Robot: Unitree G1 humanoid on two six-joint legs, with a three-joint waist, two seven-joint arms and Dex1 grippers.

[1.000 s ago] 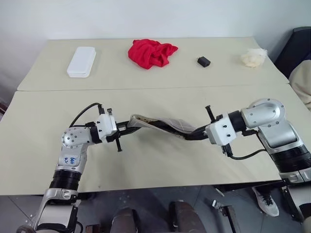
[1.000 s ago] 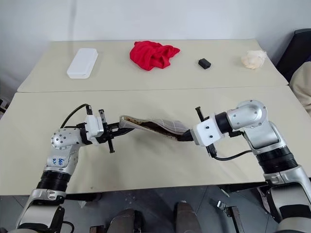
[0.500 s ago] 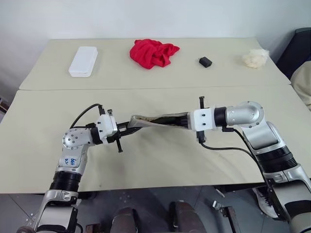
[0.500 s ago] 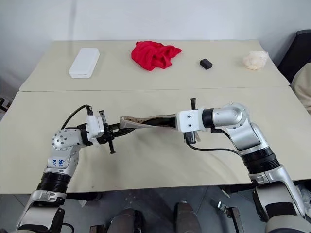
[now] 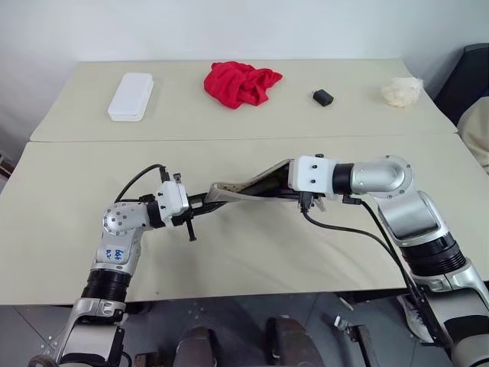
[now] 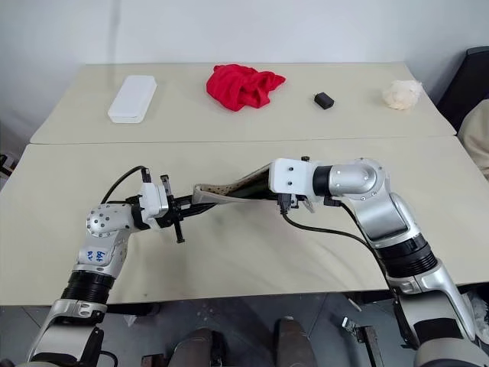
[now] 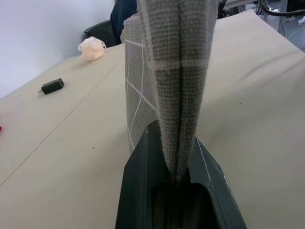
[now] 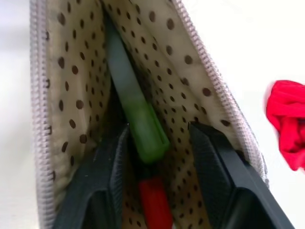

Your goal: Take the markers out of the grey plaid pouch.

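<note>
Two black fingers (image 8: 212,167) of the right gripper (image 8: 157,162) stand apart inside the grey plaid pouch (image 5: 252,186), straddling the green marker (image 8: 136,114) and red marker (image 8: 155,202) without gripping. Left gripper (image 5: 205,202) is clamped on the pouch's opposite end, above bare table (image 5: 252,252).

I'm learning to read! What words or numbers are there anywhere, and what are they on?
Blue handwriting on the robot's left arm: too small to read.
Grey plaid pouch, white box, black block: no words or numbers to be seen.
</note>
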